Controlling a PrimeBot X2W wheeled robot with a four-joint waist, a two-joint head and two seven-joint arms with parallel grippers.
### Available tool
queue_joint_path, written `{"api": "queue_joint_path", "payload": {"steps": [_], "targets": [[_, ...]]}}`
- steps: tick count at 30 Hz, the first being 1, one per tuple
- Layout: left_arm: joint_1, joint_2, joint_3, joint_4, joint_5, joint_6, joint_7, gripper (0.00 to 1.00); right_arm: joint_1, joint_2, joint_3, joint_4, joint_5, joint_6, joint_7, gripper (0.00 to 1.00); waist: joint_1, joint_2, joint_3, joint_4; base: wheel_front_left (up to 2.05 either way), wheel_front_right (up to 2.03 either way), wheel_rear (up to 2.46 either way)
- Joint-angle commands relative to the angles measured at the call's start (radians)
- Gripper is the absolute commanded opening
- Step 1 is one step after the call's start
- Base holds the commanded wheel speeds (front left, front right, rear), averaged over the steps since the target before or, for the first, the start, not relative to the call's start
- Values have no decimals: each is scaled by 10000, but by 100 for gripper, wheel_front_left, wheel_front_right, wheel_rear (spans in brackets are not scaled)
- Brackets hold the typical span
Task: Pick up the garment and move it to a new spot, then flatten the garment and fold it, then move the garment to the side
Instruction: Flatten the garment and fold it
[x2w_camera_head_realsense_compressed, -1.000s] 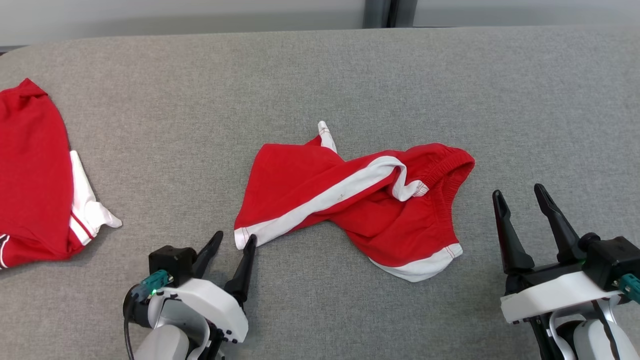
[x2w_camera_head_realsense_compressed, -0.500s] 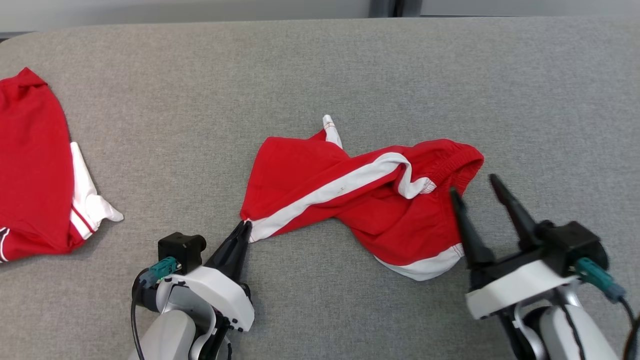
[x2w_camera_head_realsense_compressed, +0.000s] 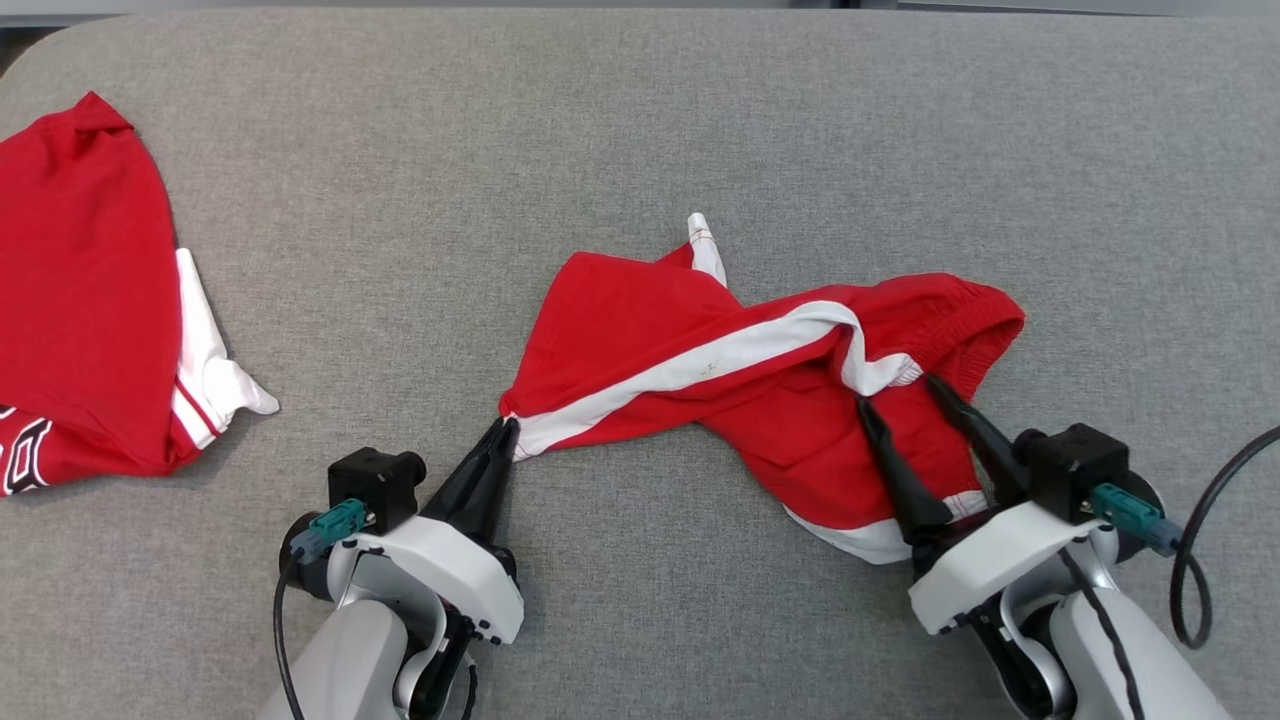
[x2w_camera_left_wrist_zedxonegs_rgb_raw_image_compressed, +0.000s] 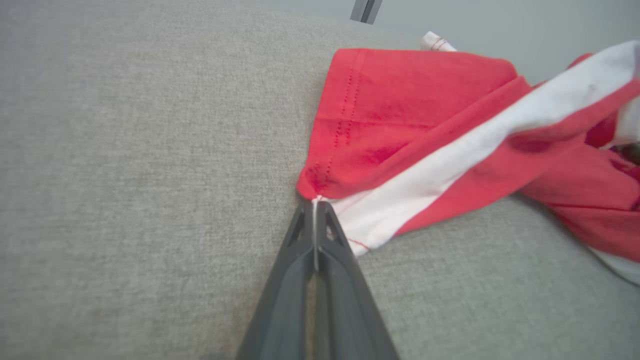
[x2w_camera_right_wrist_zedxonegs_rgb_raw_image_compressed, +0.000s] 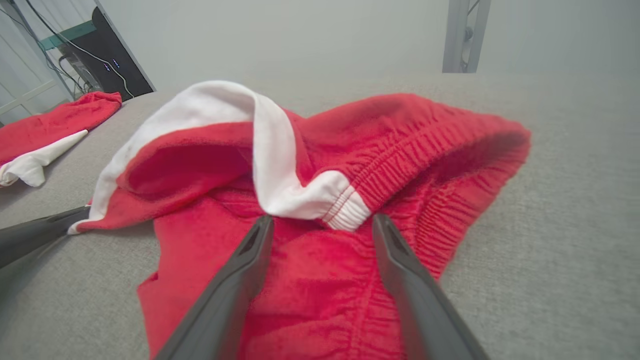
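The garment (x2w_camera_head_realsense_compressed: 690, 340) is a pair of red shorts with white side stripes, lying crumpled and twisted in the middle of the grey surface. My left gripper (x2w_camera_head_realsense_compressed: 507, 426) is shut on the garment's near-left hem corner; the left wrist view shows the dark fingers (x2w_camera_left_wrist_zedxonegs_rgb_raw_image_compressed: 314, 235) pinching the white stripe's end of the garment (x2w_camera_left_wrist_zedxonegs_rgb_raw_image_compressed: 400, 125). My right gripper (x2w_camera_head_realsense_compressed: 903, 391) is open, its fingers lying over the garment's right part just short of the elastic waistband (x2w_camera_head_realsense_compressed: 960, 320). In the right wrist view the waistband (x2w_camera_right_wrist_zedxonegs_rgb_raw_image_compressed: 415, 150) sits ahead of the open right gripper (x2w_camera_right_wrist_zedxonegs_rgb_raw_image_compressed: 322, 225).
A second red and white piece of clothing (x2w_camera_head_realsense_compressed: 90, 290) lies at the far left of the grey padded surface (x2w_camera_head_realsense_compressed: 500, 150). In the right wrist view it (x2w_camera_right_wrist_zedxonegs_rgb_raw_image_compressed: 55, 125) is seen at the far left, with room equipment behind.
My left gripper closed on the garment's hem corner. The right arm moved forward and left over the garment's waistband side. The head camera tilted, shifting the whole picture.
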Motion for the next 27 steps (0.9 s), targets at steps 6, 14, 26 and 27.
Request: {"api": "queue_joint_path", "payload": {"steps": [6, 14, 26, 27], "targets": [[-131, 115, 25, 342, -56, 66, -110, 0, -273, -237, -314, 382, 195, 2, -197, 100, 0, 0, 41, 60, 0, 0, 0], [-277, 138, -30, 538, -83, 31, -294, 0, -744, -301, -127, 663, 423, 2, -386, 30, 0, 0, 37, 146, 0, 0, 0], [-311, 308, 244, -409, 214, 311, -807, 0, -655, -609, -148, -261, 437, 2, -617, 0, 0, 0, -242, 26, 0, 0, 0], [-314, 343, 302, -599, 254, 333, -817, 0, -645, -632, -174, -409, 418, 2, -644, 0, 0, 0, -281, 7, 0, 0, 0]]}}
